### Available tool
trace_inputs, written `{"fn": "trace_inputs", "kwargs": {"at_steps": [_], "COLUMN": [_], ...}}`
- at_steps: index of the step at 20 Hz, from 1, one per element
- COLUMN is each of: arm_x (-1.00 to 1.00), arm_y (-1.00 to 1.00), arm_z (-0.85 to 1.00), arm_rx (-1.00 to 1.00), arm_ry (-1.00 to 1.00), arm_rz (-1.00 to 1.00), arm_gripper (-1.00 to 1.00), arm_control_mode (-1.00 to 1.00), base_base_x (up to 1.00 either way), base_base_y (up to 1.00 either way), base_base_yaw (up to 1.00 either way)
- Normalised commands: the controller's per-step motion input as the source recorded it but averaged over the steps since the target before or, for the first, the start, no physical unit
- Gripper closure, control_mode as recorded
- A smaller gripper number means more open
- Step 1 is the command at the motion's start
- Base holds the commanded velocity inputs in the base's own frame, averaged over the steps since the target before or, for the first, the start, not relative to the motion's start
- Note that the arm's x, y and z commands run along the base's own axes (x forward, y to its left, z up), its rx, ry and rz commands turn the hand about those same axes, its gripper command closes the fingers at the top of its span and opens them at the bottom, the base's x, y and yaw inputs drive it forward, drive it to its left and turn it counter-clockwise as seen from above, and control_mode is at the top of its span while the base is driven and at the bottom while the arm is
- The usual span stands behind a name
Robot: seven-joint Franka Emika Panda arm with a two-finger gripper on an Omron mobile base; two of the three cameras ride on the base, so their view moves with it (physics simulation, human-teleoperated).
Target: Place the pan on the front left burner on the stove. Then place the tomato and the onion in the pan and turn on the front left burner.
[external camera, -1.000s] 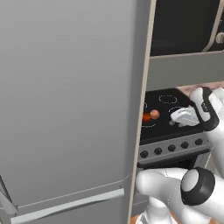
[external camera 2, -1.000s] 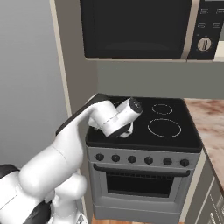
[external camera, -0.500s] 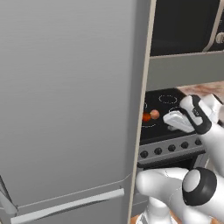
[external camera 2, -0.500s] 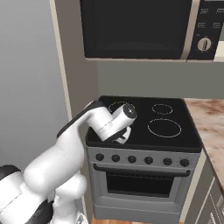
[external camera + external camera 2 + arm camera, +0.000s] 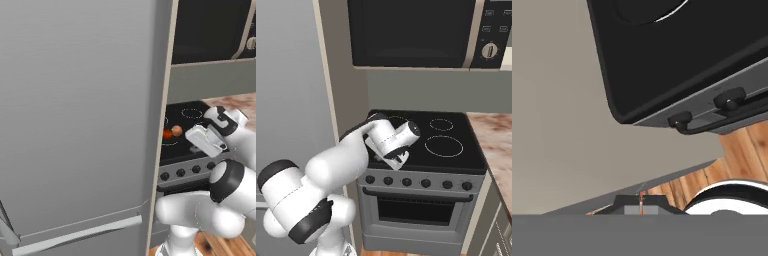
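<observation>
while the white arm's two-finger gripper (image 5: 641, 204) hung above the front left corner of the black glass stove with the grey metal front (image 5: 421, 182), its dark finger tips met at the six o'clock edge of the hand view, pressed together with nothing between them. from the left base camera the white hand (image 5: 206, 140) sat at about three o'clock, over the cooktop's near edge, above the row of black knobs (image 5: 186, 171). just to its nine o'clock side lay the small bright red-orange tomato (image 5: 167, 133) and the larger brownish-orange onion (image 5: 176, 131), touching or nearly so, over the thin white ring of the front left burner (image 5: 170, 141); the shallow black pan could not be told from the dark glass there. from the right base camera the wrist (image 5: 391, 141) covered that corner, with two other white rings bare toward three o'clock. in the hand view the stove ran tilted across twelve o'clock, two knobs (image 5: 680, 119) showing on its grey front above wooden floor (image 5: 742, 155). a tall grey refrigerator (image 5: 80, 125) stood at the stove's nine o'clock side, and a black microwave (image 5: 416, 32) hung above.
</observation>
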Motion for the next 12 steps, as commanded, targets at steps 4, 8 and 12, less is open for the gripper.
{"fn": "trace_inputs", "kwargs": {"at_steps": [4,8,12], "arm_x": [-0.07,-0.03,-0.02], "arm_y": [0.0,0.0,0.02], "arm_z": [-0.32,-0.3,-0.26], "arm_rx": [0.06,0.05,0.03], "arm_ry": [0.03,0.0,0.0], "arm_rz": [-0.03,-0.05,-0.06], "arm_gripper": [1.0,1.0,1.0], "arm_control_mode": [-1.0,-1.0,-1.0], "base_base_x": [0.0,0.0,0.0], "base_base_y": [0.0,0.0,0.0], "base_base_yaw": [0.0,0.0,0.0]}}
